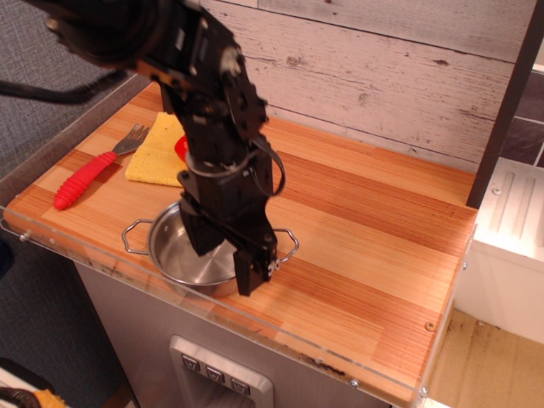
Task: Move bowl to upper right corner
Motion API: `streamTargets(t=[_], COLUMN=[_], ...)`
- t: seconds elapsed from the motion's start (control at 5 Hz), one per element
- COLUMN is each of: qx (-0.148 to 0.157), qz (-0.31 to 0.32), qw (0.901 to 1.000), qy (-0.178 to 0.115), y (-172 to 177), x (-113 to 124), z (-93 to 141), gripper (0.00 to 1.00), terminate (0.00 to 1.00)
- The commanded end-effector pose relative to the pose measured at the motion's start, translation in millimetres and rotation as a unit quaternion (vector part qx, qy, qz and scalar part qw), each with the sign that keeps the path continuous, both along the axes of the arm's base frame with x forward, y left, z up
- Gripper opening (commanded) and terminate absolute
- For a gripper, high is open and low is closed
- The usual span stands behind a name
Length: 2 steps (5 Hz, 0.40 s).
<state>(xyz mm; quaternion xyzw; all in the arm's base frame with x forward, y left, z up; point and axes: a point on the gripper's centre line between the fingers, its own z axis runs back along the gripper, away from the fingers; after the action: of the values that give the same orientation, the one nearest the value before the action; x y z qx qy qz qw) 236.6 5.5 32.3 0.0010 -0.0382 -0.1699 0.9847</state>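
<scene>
The bowl is a shiny steel pot with two wire loop handles, near the front left edge of the striped wooden tabletop. My gripper is low over its right side. One finger hangs inside the bowl and the other finger is outside the right rim. The jaws stand apart, straddling the rim, and the arm hides much of the bowl. The upper right corner of the tabletop is bare wood by the dark post.
A yellow cloth lies at the back left, with a sliver of the red tomato toy showing behind the arm. A red-handled fork lies at the left. A clear plastic lip runs along the front edge. A plank wall stands behind.
</scene>
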Motion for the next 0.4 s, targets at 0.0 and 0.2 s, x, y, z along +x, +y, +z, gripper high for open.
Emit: streamTargets(t=[0.0,0.2], qx=[0.014,0.016], qz=[-0.009,-0.013], qw=[0.9998,0.9998], qy=[0.005,0.005], y=[-7.4,-10.8], x=[3.1,4.2], z=[-14.3,-15.3], gripper=[1.0,0.0], terminate=[0.0,0.0])
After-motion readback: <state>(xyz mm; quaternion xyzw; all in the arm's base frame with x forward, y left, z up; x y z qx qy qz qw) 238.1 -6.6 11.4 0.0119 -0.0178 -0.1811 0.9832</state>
